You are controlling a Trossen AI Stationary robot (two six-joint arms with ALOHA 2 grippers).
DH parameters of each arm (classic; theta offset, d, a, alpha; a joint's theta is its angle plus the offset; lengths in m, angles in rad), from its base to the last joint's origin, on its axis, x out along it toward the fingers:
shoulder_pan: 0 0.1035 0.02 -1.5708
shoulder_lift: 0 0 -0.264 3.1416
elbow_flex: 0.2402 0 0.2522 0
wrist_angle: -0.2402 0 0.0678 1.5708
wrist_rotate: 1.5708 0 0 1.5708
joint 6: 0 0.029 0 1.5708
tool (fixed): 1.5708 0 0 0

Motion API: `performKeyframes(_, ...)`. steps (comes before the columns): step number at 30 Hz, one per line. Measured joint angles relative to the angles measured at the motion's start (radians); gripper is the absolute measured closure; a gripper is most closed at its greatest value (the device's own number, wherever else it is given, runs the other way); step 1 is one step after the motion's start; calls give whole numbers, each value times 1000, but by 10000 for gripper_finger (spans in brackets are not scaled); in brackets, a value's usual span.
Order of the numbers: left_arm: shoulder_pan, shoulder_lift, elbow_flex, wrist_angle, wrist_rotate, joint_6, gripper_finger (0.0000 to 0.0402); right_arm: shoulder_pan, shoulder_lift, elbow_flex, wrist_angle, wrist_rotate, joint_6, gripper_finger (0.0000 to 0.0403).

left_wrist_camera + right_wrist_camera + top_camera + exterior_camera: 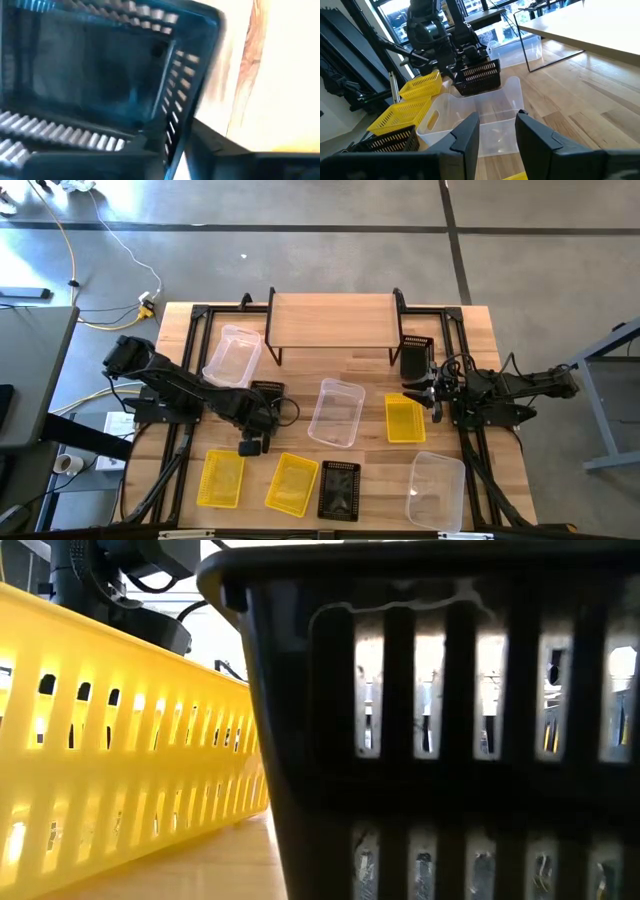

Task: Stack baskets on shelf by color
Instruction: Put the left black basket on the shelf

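Observation:
My left gripper (262, 412) points down over a black mesh basket (268, 393) left of the table's middle and is shut on it; the right wrist view shows this basket (480, 77) under the left gripper (470, 59). The light-wood shelf (330, 320) stands at the far edge. My right gripper (495, 131) hangs open and level at the right, holding nothing, beside a yellow basket (404, 418). A clear basket (337, 412) rests on its base at the middle. My left gripper has the black basket's slotted side wall (170, 142) at its rim, near a corner. One finger (225, 152) is outside the wall and the other is inside the basket. The fingers come from above, pointing down. The clear basket hides the black basket's base, so lifted or resting cannot be told.
Two yellow baskets (221, 478) (292, 483) and a black one (340, 490) lie along the near edge, with a clear one (437, 490) at the near right. Another clear basket (232, 357) and another black one (415, 355) flank the shelf's legs.

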Motion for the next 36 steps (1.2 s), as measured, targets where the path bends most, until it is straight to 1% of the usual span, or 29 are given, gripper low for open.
performKeyframes(2,0,-3,12,-4,6,-8,394,0,0,0,0,0,0,290)
performKeyframes(5,0,-2,46,-23,12,-24,389,0,0,0,0,0,0,290)
performKeyframes(9,0,-2,116,-38,16,-19,398,0,0,0,0,0,0,290)
performKeyframes(13,8,-2,204,-54,3,-19,399,0,0,0,0,0,0,290)
performKeyframes(19,40,-2,342,-136,-42,-18,400,0,0,0,0,0,0,290)
performKeyframes(22,66,-2,419,-189,-49,12,400,0,0,0,0,0,0,290)
performKeyframes(24,86,-2,470,-226,-77,41,401,0,0,0,0,0,0,290)
performKeyframes(30,181,-2,628,-313,-220,152,401,0,0,0,0,0,0,290)
performKeyframes(33,249,-2,683,-334,-284,246,401,0,0,0,0,0,0,290)
performKeyframes(36,329,-2,724,-333,-323,356,401,0,0,0,0,0,0,290)
